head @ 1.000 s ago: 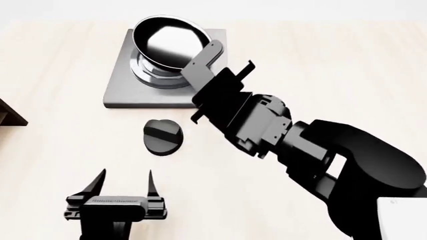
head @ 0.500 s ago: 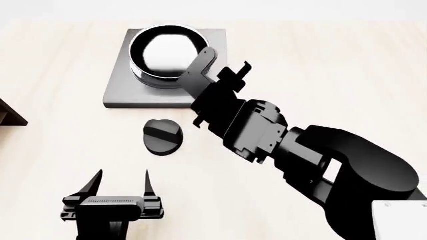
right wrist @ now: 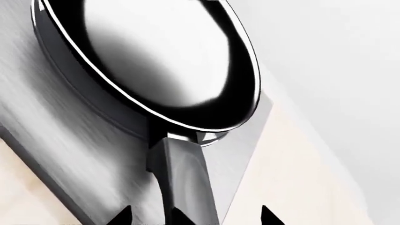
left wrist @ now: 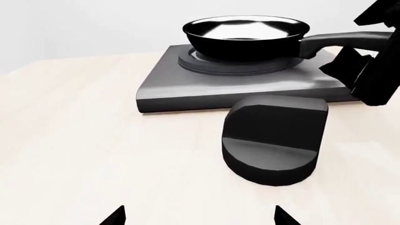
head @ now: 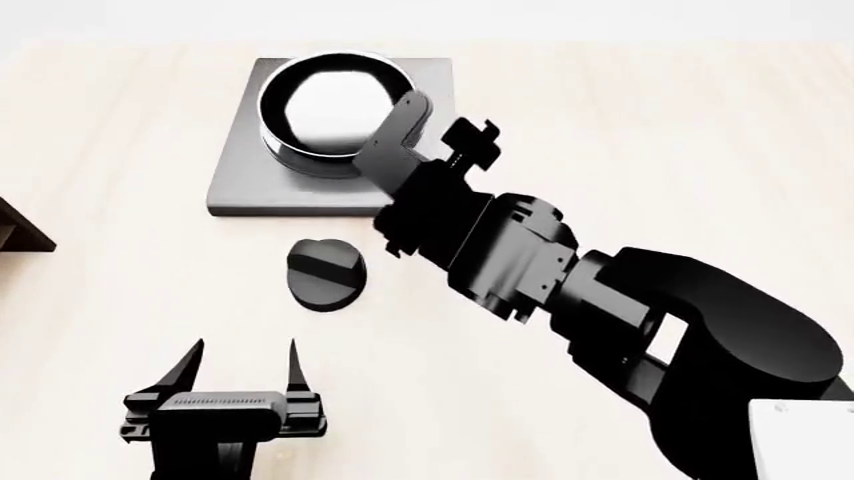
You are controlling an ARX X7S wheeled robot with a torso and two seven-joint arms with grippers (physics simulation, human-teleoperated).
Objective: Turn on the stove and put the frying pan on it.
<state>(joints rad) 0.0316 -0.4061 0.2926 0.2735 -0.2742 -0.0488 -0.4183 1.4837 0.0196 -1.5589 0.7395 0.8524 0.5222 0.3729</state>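
Note:
The frying pan (head: 334, 105) sits flat on the burner rings of the grey stove (head: 240, 185), with its long handle (head: 398, 130) pointing towards my right arm. My right gripper (head: 438, 150) is open, its fingers standing either side of the handle's end. In the right wrist view the pan (right wrist: 156, 61) rests on the stove (right wrist: 62, 136), and the handle (right wrist: 181, 173) runs between the spread tips of the right gripper (right wrist: 195, 216). My left gripper (head: 243, 362) is open and empty, short of the knob. The left wrist view shows the pan (left wrist: 247, 35) on the stove (left wrist: 187, 93).
A small round black knob (head: 324, 272) lies on the pale table in front of the stove, and it shows close in the left wrist view (left wrist: 275, 140). A dark object (head: 20, 235) juts in at the left edge. My right arm (head: 641, 310) crosses the table's right half.
The pan went from tilted in my right gripper to lying flat on the burner. The right gripper's jaws opened off the handle. The left gripper has hardly moved.

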